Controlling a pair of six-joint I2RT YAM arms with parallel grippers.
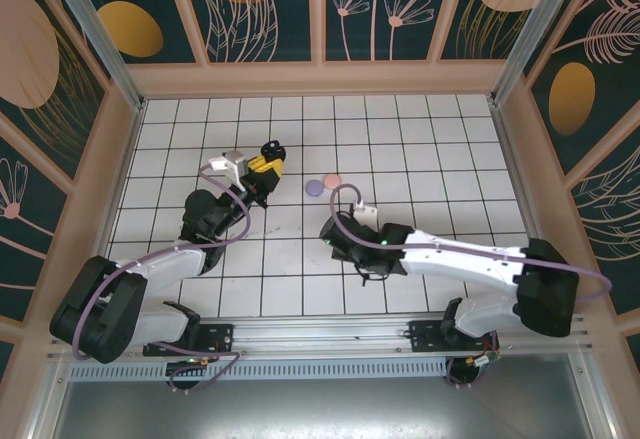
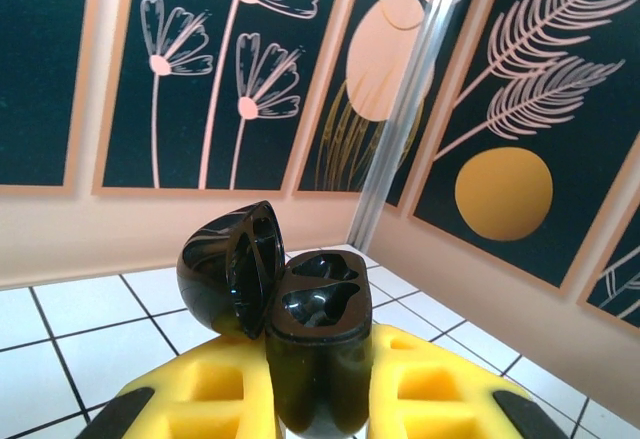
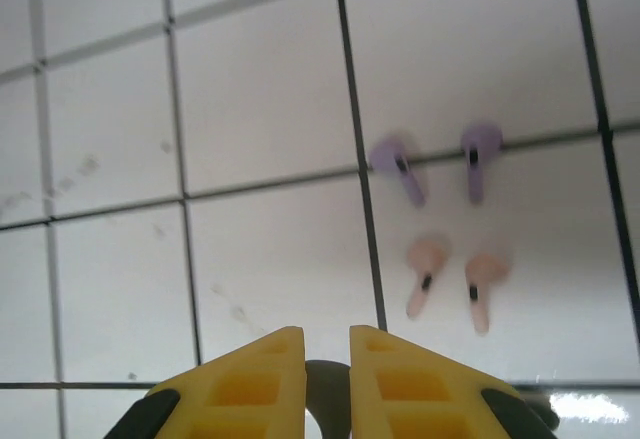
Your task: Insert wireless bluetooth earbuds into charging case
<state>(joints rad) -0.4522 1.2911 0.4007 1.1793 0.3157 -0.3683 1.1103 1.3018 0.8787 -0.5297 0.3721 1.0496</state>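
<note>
Black case (image 2: pixel 315 304) clamped lid-open in my left gripper (image 2: pixel 322 394), ready for buds; right gripper (image 3: pixel 327 347) fingers nearly together (pinching anything? can't tell) near lavender earbuds (image 3: pixel 478 157)

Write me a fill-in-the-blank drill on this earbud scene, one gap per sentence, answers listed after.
The left gripper is shut on the black charging case, whose lid stands ____.
Both sockets of the case are ____.
Jaws nearly together on a small dark thing, the right gripper hangs above the lavender pair and the ____ pair.
Missing words: open, empty, pink.
</note>
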